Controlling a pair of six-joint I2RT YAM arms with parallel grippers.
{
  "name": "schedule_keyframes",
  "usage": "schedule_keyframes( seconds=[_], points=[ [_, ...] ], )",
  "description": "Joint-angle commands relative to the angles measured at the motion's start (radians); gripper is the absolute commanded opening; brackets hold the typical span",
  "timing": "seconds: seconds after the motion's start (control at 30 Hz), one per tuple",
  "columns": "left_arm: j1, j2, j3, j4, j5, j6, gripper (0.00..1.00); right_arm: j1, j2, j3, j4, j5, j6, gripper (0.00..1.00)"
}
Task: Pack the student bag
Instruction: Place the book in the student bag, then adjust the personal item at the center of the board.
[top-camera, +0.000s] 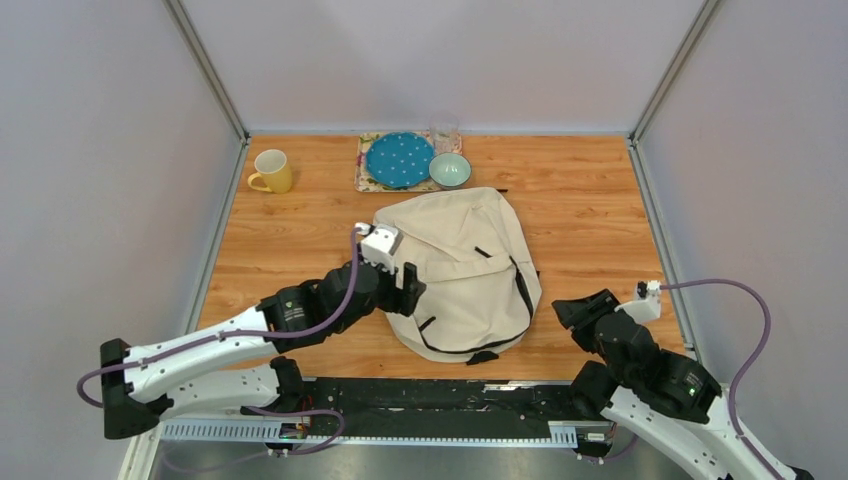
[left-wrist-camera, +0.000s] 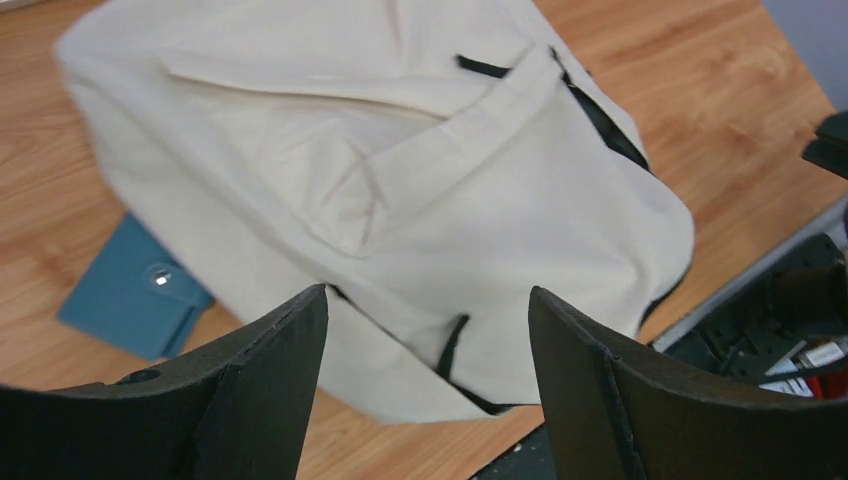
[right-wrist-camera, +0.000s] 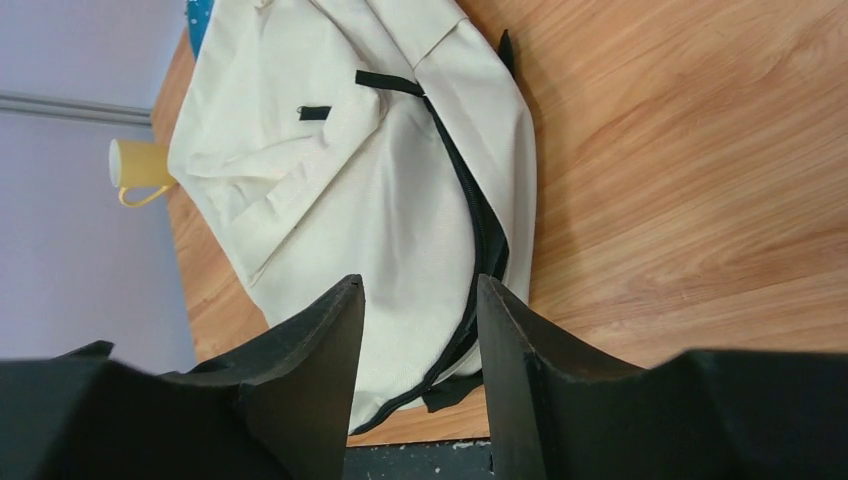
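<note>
Student bag (top-camera: 460, 270) lies flat mid-tabletop (top-camera: 600, 210), zip (right-wrist-camera: 480, 220) side at 3 o'clock.
L fingers (left-wrist-camera: 290, 340) spread wide apart over bag's 8 o'clock edge; can't tell if they touch fabric. R fingers (right-wrist-camera: 330, 340) also apart, well clear of bag at its 4 o'clock, aimed toward zip. Blue wallet (left-wrist-camera: 135, 290) partly under bag edge nr L fingers. Small black tab (right-wrist-camera: 314, 112) on bag front; any writing too small to read.

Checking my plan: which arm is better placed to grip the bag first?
Likely left: the left pincer hangs open over the edge of the student bag; the right pincer, also open, sits apart from it.
</note>
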Motion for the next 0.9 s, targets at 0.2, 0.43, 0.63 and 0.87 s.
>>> schedule_keyframes(
  seconds=[0.2, 0.43, 0.63, 0.87],
  points=[
    [0.400, -0.132, -0.175, -0.110, 0.036, -0.011, 0.81, 0.001, 0.059, -0.077, 0.166, -0.082, -0.032, 0.49],
    [0.704, -0.025, -0.239, -0.014, 0.324, -0.002, 0.82, 0.001, 0.105, -0.094, 0.203, -0.168, -0.060, 0.49],
    [0.769, 0.158, -0.204, 0.046, 0.364, 0.039, 0.82, 0.001, 0.098, -0.085, 0.197, -0.168, -0.073, 0.49],
    [0.769, 0.285, -0.166, 0.121, 0.354, 0.056, 0.82, 0.000, 0.070, -0.100, 0.194, -0.178, -0.066, 0.49]
  ],
)
